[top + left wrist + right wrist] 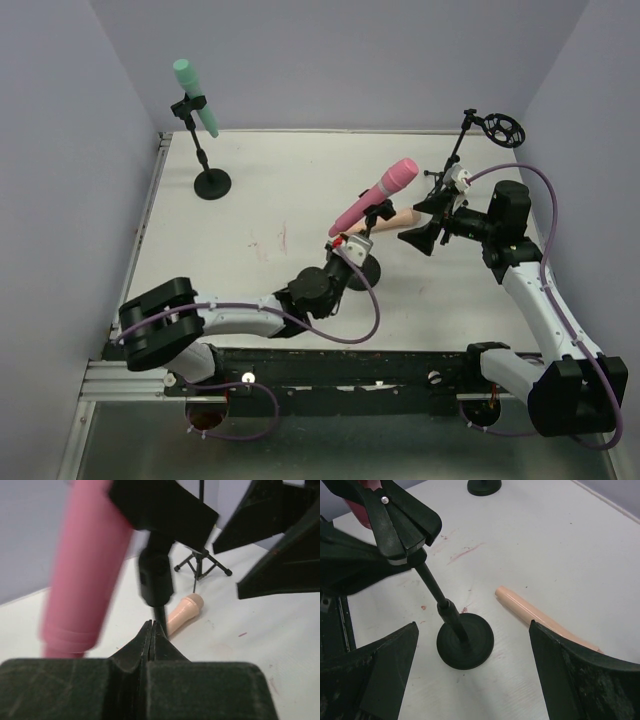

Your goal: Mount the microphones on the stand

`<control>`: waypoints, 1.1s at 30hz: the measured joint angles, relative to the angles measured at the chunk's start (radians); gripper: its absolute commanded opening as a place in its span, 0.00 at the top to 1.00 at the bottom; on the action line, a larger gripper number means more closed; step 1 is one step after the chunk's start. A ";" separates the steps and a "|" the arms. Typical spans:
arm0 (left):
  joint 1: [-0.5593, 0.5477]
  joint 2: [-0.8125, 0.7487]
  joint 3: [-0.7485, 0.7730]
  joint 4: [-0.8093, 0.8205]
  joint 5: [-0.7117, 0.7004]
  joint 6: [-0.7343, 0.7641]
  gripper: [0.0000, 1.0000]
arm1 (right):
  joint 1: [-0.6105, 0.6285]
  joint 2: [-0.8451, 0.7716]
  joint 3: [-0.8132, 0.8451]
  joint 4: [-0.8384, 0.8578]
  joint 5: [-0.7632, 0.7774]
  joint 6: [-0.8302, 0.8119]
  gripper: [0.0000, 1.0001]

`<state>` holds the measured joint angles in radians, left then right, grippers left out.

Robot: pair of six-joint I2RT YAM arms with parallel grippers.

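The pink microphone sits tilted in the clip of the centre stand. My left gripper is shut and empty, its tips right in front of that stand's pole. In the far-left stand the teal microphone is clipped. The peach microphone lies flat on the table just right of the centre stand. My right gripper hangs wide open over it. In the right wrist view the peach microphone runs under the right finger, and the stand base shows between the fingers.
A black tripod stand with a round ring holder stands at the back right corner. Grey walls close the table at the back and both sides. Faint red marks stain the table's middle.
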<state>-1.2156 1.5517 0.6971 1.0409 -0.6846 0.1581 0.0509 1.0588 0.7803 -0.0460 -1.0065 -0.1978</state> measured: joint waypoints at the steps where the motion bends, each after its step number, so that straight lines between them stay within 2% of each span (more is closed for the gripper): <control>1: 0.013 -0.050 -0.029 -0.012 0.029 0.001 1.00 | 0.000 0.000 0.000 0.000 0.000 0.000 0.00; 9: 0.282 -0.425 -0.141 -0.152 0.266 -0.048 1.00 | 0.000 0.000 0.000 0.000 0.000 0.000 0.00; 13: 0.304 -0.510 -0.167 -0.210 0.375 -0.073 1.00 | 0.000 0.000 0.000 0.000 0.000 0.000 0.00; 19: 0.304 -0.521 -0.220 -0.276 0.486 -0.130 1.00 | 0.000 0.002 0.000 0.000 0.000 0.000 0.00; 21: 0.304 -0.522 -0.237 -0.287 0.506 -0.151 0.88 | 0.000 0.002 0.000 0.000 0.000 0.000 0.00; 24: 0.304 -0.540 -0.268 -0.301 0.526 -0.182 0.61 | 0.000 0.002 0.000 0.000 0.000 0.000 0.00; 27: 0.305 -0.550 -0.285 -0.306 0.553 -0.199 0.44 | 0.000 0.002 0.000 0.000 -0.001 0.000 0.00; 29: 0.304 -0.542 -0.288 -0.307 0.574 -0.205 0.39 | 0.000 0.003 0.000 0.000 -0.001 0.000 0.00; 33: 0.312 -0.476 -0.290 -0.258 0.602 -0.212 0.39 | 0.000 0.003 0.000 0.000 -0.001 0.000 0.00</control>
<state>-0.9031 1.0760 0.4072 0.7826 -0.0826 -0.0540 0.0505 1.0622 0.7803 -0.0460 -1.0077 -0.1982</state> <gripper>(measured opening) 0.612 0.996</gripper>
